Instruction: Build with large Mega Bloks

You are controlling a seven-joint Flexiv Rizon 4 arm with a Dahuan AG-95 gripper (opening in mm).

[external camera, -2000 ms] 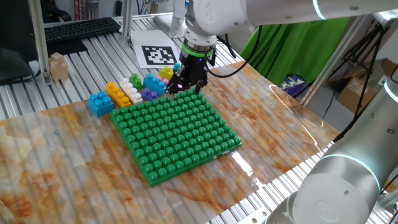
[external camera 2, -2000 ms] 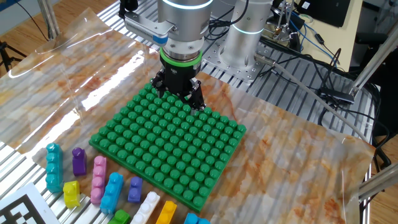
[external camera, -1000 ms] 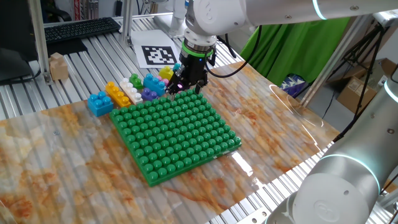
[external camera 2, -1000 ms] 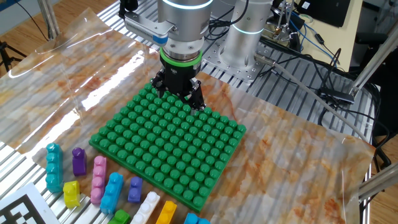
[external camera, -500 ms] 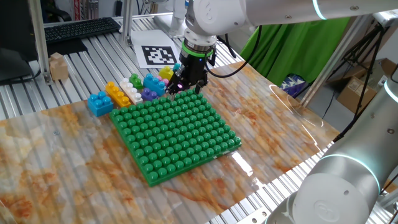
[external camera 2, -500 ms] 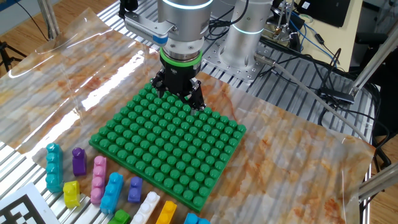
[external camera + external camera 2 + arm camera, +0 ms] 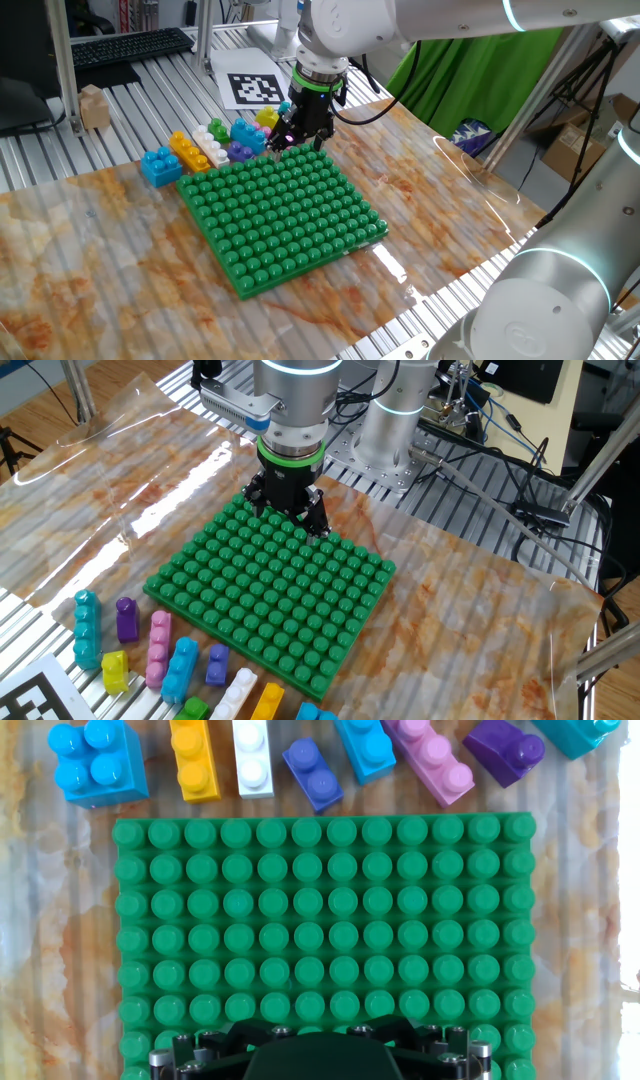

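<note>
My claw (image 7: pixel 287 518) hangs low over the green baseplate (image 7: pixel 270 595); nothing held, and jaw spacing I cannot tell. Loose Mega Bloks (image 7: pixel 320 760) lie in a row at 12 o'clock in hand view, beyond the plate. To do well: lift clear of studs, travel toward 12, straddle one brick squarely.

Hand cam looks straight down on the green studded baseplate (image 7: pixel 330 935), no bricks on it. Loose bricks lined up along its top edge: blue brick (image 7: pixel 92 762), yellow-orange brick (image 7: pixel 193 760), white brick (image 7: pixel 252 758), pink brick (image 7: pixel 432 760).
</note>
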